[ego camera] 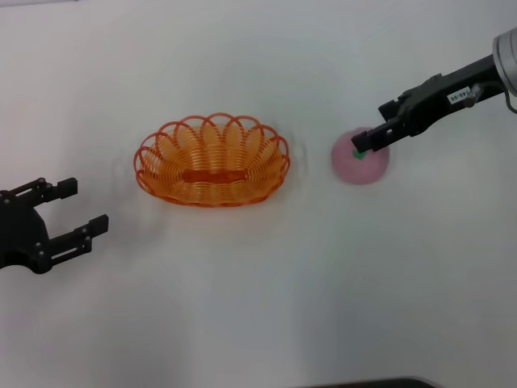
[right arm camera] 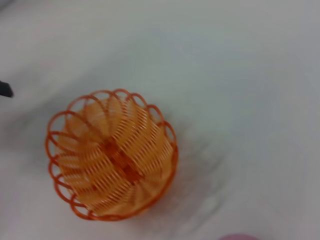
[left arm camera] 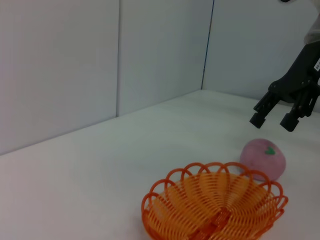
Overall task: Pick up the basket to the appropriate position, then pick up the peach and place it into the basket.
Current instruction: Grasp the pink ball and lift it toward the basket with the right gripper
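1. The basket point(ego camera: 212, 162) stands upright on the white table point(ego camera: 258, 307), about midway between the table's left and right sides as the head view shows it, with nothing inside it
2. The peach point(ego camera: 361, 157) lies on the table to the right of the basket, near it but not touching; bare table shows between them
3. The right gripper point(ego camera: 370, 139) hangs above the peach; the left wrist view shows its two black fingers point(left arm camera: 262, 114) spread apart and clear air between them and the fruit's top
4. The left gripper point(ego camera: 77, 212) sits low by the table's left side, well apart from the basket, its fingers point(ego camera: 56, 190) spread wide and holding nothing
5. Open white surface lies all round: a broad strip in front of the basket toward the near edge, and another behind it toward the far side
6. In the left wrist view pale wall panels point(left arm camera: 100, 60) rise behind the table's far edge and meet at a corner
7. A small white label point(ego camera: 460, 94) sits on the right arm; its writing is too small to read
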Controlling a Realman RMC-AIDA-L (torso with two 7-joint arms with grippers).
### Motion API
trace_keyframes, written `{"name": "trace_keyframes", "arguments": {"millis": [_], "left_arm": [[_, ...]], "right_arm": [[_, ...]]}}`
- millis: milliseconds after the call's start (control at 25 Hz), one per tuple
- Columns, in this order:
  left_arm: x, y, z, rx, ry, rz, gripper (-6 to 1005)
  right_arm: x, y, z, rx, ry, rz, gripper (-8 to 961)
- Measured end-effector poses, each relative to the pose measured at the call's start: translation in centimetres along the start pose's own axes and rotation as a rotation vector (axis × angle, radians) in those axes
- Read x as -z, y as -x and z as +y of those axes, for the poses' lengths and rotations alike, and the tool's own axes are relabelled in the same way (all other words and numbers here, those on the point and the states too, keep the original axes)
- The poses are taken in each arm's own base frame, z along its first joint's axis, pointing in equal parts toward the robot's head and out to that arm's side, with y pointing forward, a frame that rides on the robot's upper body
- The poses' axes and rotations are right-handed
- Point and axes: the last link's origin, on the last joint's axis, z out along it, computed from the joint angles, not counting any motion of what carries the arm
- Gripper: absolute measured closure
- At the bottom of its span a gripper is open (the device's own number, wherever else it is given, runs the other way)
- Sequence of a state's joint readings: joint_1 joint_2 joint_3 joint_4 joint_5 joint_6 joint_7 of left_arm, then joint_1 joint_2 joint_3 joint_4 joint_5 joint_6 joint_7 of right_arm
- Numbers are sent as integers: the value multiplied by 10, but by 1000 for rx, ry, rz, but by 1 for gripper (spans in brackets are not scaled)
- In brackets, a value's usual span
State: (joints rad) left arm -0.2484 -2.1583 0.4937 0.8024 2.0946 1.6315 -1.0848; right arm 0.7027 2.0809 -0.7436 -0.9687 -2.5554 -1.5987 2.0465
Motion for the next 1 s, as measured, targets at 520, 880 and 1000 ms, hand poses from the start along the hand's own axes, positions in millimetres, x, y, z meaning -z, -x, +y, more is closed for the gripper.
{"name": "trace_keyframes", "arguments": {"millis": [520, 880, 1000], "left_arm": [[2, -1, 7, -33, 34, 21, 278], [3, -1, 7, -59, 34, 19, 279], [3, -1, 7, -63, 37, 19, 278]], "right_arm": [[-14, 14, 2, -25, -79, 115, 1], [-29, 14, 6, -44, -101, 160, 0], [-33, 16, 7, -38, -120, 172, -1]]}}
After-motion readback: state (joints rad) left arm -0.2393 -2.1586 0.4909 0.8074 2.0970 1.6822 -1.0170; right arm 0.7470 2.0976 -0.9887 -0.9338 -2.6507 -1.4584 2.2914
